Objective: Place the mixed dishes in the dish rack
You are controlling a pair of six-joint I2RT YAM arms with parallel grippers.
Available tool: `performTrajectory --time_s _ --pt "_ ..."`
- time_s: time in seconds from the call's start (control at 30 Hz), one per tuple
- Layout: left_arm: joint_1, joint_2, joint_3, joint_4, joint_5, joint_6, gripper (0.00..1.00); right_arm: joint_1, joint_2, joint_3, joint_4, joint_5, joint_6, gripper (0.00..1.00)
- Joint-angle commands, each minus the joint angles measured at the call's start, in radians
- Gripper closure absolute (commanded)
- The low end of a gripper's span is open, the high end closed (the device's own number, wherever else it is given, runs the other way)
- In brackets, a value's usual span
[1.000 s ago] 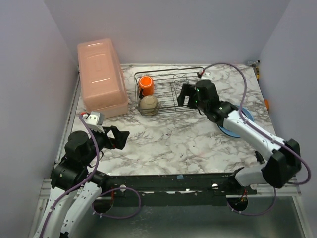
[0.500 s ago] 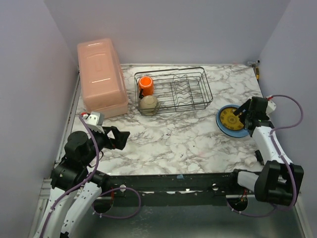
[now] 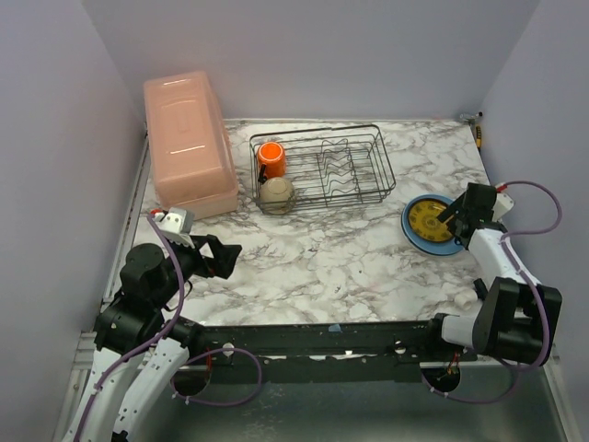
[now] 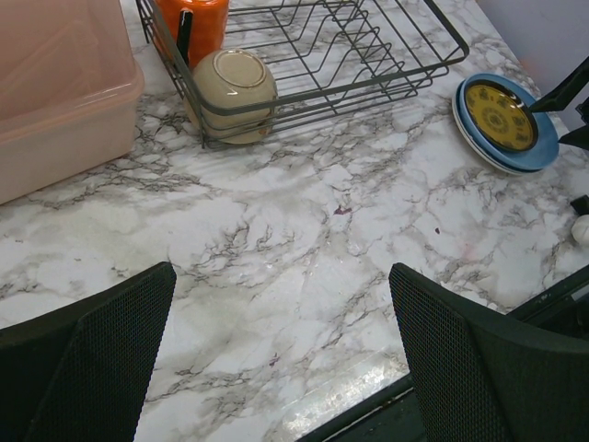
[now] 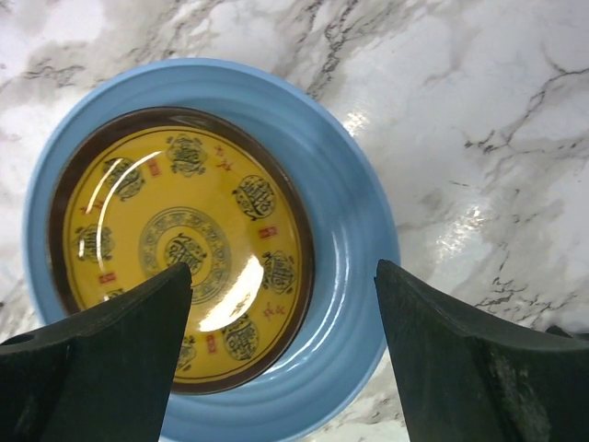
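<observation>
Yellow plate [image 5: 179,253] lies flat, face up, on blue plate [image 5: 350,221], right of frame near the table [image 3: 322,262] edge; open marble lies toward rack [image 3: 386,166]. Right gripper [image 5: 281,276] gapes above it, empty; left gripper [image 4: 281,276] too.

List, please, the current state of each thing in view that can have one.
dish rack: plate slots empty.
orange mug: standing in the rack's left end.
small bowl: upside down in the rack.
light-blue plate: flat, outside the rack.
yellow-brown plate: flat on the light-blue plate.
pink box: lid on.
left gripper: jaws open, empty.
right gripper: jaws open above the plates.
</observation>
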Motion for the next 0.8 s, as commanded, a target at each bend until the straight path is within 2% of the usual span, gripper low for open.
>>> performTrajectory --time_s 0.0,0.3,0.43,0.63,0.77 --pt "0.006 0.019 -0.006 0.011 0.015 0.011 0.02 -0.003 0.051 -0.011 0.008 0.075 -0.024 0.16" --pt "0.007 0.051 -0.002 0.002 -0.001 0.009 0.01 -0.003 0.093 -0.002 0.03 0.032 -0.035 0.18" --pt "0.008 0.047 -0.003 0.0 -0.009 0.008 0.01 -0.003 0.11 -0.023 0.062 -0.046 -0.025 0.24" --pt "0.013 0.056 0.0 -0.003 -0.02 0.005 0.02 -0.003 0.124 -0.093 0.15 -0.098 0.022 0.36" --pt "0.013 0.046 0.0 -0.007 -0.026 0.005 0.02 -0.004 0.138 -0.138 0.189 -0.099 0.035 0.56"
